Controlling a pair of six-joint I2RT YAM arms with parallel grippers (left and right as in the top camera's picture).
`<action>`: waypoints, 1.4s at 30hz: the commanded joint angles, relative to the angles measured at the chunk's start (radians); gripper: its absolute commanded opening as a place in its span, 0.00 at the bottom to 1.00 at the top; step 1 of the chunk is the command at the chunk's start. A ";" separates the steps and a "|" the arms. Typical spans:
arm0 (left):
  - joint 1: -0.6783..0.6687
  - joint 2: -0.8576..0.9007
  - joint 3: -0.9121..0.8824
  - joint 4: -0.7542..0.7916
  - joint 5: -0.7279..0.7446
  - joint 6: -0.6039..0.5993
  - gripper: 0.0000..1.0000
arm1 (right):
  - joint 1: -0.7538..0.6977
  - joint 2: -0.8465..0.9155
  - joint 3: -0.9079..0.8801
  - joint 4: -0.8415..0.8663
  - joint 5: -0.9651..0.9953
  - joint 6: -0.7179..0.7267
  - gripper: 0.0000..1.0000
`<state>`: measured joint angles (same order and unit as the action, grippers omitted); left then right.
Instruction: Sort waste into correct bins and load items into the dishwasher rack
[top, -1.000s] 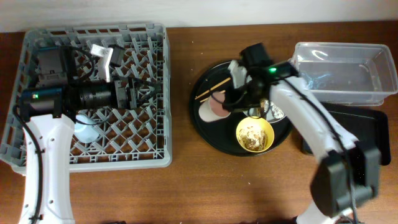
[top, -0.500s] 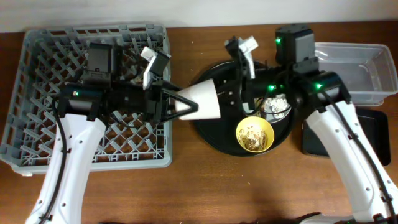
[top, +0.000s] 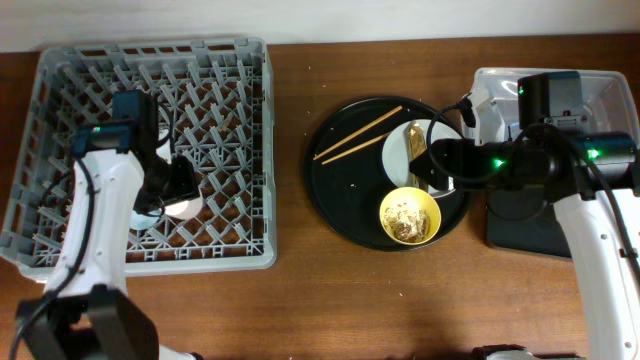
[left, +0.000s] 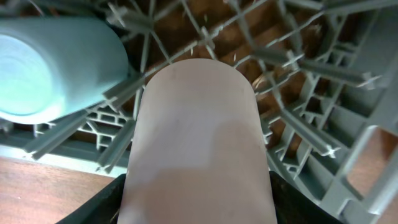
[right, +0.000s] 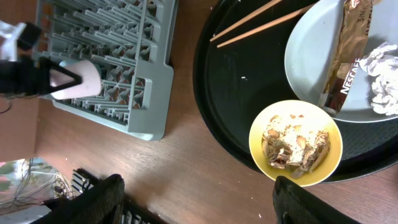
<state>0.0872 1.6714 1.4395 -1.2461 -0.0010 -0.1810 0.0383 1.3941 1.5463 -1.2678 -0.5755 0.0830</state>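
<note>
— Inside the dishwasher rack (top: 150, 48)?
— Two cups, toward the near edge: blue cup (left: 56, 65) among the pegs, pink cup (left: 196, 137) just beside it, pinched in the left hand (left: 196, 202), closed on both its sides
— On the round black tray (top: 345, 200)?
— Two chopsticks (top: 355, 133) lying loose, side by side. White plate (right: 308, 62) carrying the golden-brown wrapper (right: 345, 50) and the crumpled tissue (right: 382, 78). Yellow bowl (right: 256, 134) just beside the plate, holding the flaky scraps (right: 292, 143)
— Right hand (right: 198, 183)?
— Spread wide, gripping nothing, hovering above the tray
— The bins?
— Clear tub (top: 620, 85) at the far right of the surface, shallow black tray (top: 515, 225) just in front of it, both partly hidden under the right arm; cannot tell what lies inside either
</note>
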 joint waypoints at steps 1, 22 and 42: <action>-0.001 0.055 -0.004 -0.004 0.032 -0.013 0.77 | 0.007 0.000 -0.003 0.000 0.013 0.004 0.80; -0.107 -0.140 0.431 -0.167 0.570 0.340 0.99 | 0.031 0.655 0.000 0.472 0.346 0.105 0.07; -0.107 -0.140 0.431 -0.169 0.570 0.340 0.99 | -0.312 0.534 0.198 0.567 0.386 0.211 0.99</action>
<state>-0.0196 1.5391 1.8587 -1.4162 0.5510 0.1390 -0.2794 1.9934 1.7302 -0.6609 -0.1135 0.3794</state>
